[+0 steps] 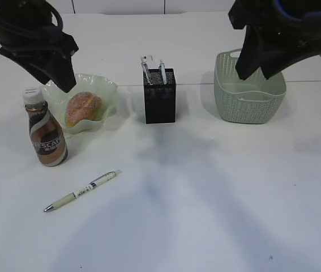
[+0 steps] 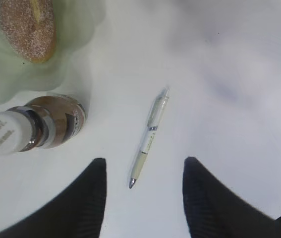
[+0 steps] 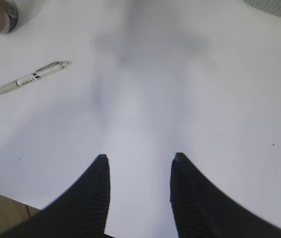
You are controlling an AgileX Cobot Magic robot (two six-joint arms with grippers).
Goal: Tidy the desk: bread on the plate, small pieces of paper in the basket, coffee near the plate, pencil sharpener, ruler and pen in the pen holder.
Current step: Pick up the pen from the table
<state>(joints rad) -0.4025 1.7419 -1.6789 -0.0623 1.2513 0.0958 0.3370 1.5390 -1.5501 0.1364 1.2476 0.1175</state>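
Both claws have their two black ribbed fingers spread apart, and nothing is between them. From its own camera, the left claw (image 2: 142, 171) hangs over the pen (image 2: 149, 138), and its finger (image 2: 88, 198) looks dark and bumpy like rubber. The right claw (image 3: 138, 168) hangs over a bare part of the desk (image 3: 204, 99), which is flat, smooth and white.

That pen lies flat on the desk, out in front of the coffee (image 1: 45, 131). It is long and thin, pale cream, with a clear end and a silver tip. It is apart from everything else.

Coffee stands upright just beside the plate (image 1: 106, 86). This bottle is brown and curvy, with a swirly brown and cream label and a round white cap.

See-through pale green, the plate has a wavy rim like a flower. On it sits the bread (image 1: 83, 107), an oval golden-brown bun with a rough, sugary top.

Near the middle stands the pen holder (image 1: 159, 97). It is a tall square cup made of black wire mesh. Clear and pale things stick up out of its top, but I cannot tell which they are.

Off to the right sits the basket (image 1: 249, 93), a soft green plastic tub with little holes like weaving.
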